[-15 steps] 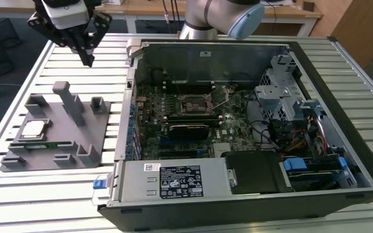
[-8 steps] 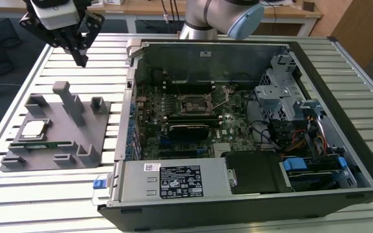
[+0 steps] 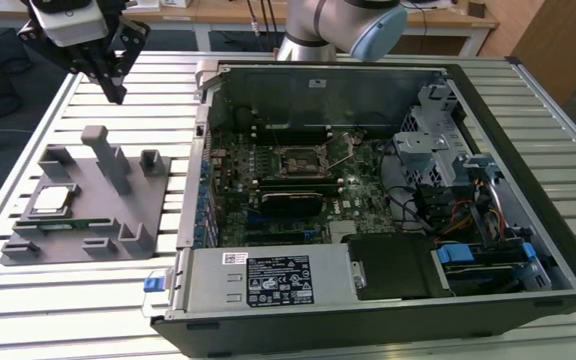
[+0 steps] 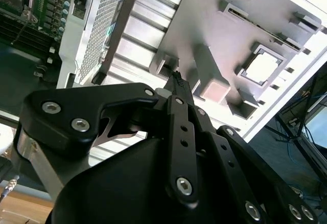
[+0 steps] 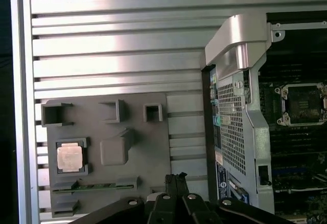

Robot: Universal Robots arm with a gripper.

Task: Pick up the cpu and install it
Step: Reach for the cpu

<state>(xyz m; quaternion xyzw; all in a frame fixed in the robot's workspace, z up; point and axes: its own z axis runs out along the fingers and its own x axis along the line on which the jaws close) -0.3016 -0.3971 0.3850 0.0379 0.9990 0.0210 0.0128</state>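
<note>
While the slatted table carries the open computer case, the grey fixture lies just beside it; the gripper hangs above, fingers pinched together on nothing, and the cpu sits in a fixture pocket.

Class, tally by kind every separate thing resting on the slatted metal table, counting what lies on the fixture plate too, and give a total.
Small flat square silver-topped cpu chip: 1
Long green memory stick: 1
Grey plastic fixture plate: 1
Open black computer case: 1
Total: 4
</note>
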